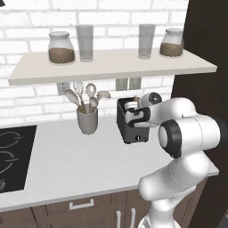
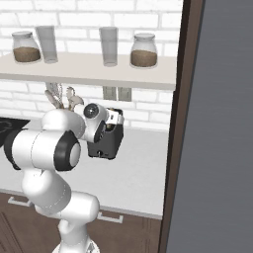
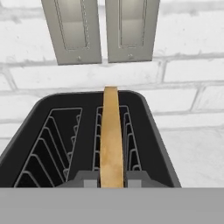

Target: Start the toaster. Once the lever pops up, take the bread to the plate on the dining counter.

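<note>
Gripper [image 3: 111,183] pinching the bread [image 3: 111,131] over the toaster [image 3: 87,131].

Seen from the hand camera, the two dark finger tips sit pressed against either face of the tan slice, which stands on edge in the right-hand slot, its crust rising above the wire guides; the left-hand slot holds nothing. Gripping it by the flat sides suits a straight lift out. From the base cameras, the white arm reaches over the dark toaster [image 1: 131,122], which stands on the worktop [image 1: 67,164] by the brick wall, just beside a utensil cup [image 1: 87,120]. A small pale tab low on the toaster's front is probably the lever [image 1: 137,139], though too tiny to be sure.
</note>
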You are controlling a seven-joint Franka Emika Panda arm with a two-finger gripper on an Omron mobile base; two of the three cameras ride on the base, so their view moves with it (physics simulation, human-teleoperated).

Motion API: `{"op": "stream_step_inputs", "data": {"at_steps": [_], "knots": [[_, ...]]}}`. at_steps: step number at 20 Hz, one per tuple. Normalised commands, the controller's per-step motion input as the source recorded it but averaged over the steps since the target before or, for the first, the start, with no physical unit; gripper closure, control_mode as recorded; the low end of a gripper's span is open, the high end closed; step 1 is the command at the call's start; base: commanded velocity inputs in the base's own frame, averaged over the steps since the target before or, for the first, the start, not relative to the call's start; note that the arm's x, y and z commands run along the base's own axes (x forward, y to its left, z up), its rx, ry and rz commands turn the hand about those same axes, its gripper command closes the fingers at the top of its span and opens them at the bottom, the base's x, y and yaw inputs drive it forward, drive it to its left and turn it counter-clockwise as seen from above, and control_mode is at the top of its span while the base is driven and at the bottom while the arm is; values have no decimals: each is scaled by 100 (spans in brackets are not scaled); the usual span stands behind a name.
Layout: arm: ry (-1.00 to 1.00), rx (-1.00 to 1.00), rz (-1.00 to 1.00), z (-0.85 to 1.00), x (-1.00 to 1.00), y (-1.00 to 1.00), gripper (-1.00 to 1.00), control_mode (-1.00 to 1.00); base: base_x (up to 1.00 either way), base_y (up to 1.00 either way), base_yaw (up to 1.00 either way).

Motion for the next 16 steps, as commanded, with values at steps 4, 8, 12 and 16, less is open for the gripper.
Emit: {"op": "stream_step_inputs", "data": {"at_steps": [4,8,12,16], "knots": [[-13,0,0,17,-4,0,100,-100,0,0,0],[-14,0,0,27,-11,0,100,-100,0,0,0],[-12,0,0,37,-18,0,100,-100,0,0,0],[-6,0,0,48,-13,0,100,-100,0,0,0]]}}
